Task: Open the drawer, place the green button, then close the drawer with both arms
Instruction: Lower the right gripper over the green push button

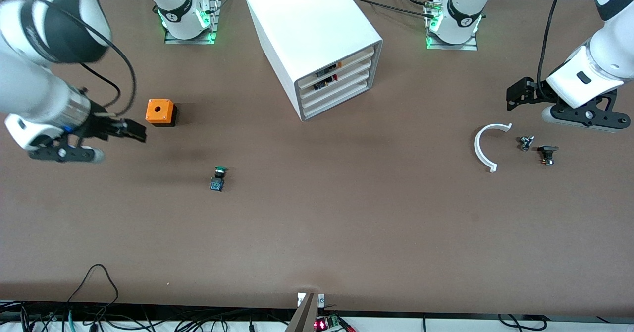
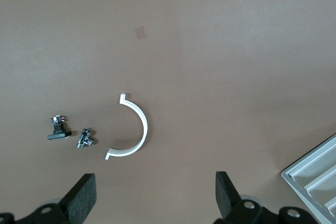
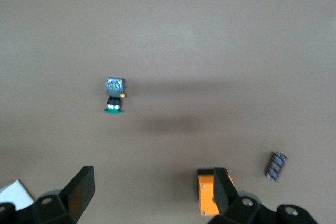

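Note:
The white cabinet stands at the middle of the table near the arm bases. The drawer, third front from the top, is pushed in flush. The button, with its green cap and blue base, lies on the table nearer the front camera than the cabinet, toward the right arm's end; it also shows in the right wrist view. My right gripper is open and empty over the table beside the orange cube. My left gripper is open and empty over the left arm's end of the table.
A white curved piece and two small dark parts lie under the left gripper's area; the curved piece shows in the left wrist view. A small dark part lies near the orange cube.

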### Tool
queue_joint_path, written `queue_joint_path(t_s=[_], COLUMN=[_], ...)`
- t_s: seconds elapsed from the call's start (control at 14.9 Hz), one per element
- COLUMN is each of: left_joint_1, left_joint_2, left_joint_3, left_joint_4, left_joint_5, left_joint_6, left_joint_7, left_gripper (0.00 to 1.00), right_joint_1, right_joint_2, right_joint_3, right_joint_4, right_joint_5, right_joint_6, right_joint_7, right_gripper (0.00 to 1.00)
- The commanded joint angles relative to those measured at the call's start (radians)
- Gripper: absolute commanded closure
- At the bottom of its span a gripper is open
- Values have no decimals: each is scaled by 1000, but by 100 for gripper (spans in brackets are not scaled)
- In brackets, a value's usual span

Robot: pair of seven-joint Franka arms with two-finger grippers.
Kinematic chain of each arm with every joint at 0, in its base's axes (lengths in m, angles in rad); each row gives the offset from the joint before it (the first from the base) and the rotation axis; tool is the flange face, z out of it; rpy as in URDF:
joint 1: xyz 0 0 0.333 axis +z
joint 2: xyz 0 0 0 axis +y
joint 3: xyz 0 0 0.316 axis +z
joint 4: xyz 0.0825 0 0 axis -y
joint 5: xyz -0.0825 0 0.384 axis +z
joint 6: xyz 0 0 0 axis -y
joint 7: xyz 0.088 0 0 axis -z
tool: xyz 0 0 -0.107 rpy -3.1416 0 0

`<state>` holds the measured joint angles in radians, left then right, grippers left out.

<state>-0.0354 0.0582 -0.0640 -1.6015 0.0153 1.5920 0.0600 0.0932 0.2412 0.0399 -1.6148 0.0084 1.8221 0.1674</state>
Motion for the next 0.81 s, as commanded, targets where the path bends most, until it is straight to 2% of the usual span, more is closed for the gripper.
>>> queue_joint_path(t_s=[0.0,0.2,0.74], left_joint_1=[-4,-4,-8], left_joint_2=[17,17,20], left_joint_3=[12,12,13], left_joint_4=[34,34,44], left_joint_5=[-21,-23,-23], left_joint_6=[-14,-14,-14], left_joint_7=[18,20,20], left_gripper=[0,0,0], right_joint_1=[19,62,94], right_joint_2=[55,122,291], right_joint_3=[0,0,0], right_joint_4=[-22,-42,-82], right_joint_5=[18,36,35], right_joint_6=[104,207,426], right_joint_7=[-6,21,27], right_gripper=[0,0,0])
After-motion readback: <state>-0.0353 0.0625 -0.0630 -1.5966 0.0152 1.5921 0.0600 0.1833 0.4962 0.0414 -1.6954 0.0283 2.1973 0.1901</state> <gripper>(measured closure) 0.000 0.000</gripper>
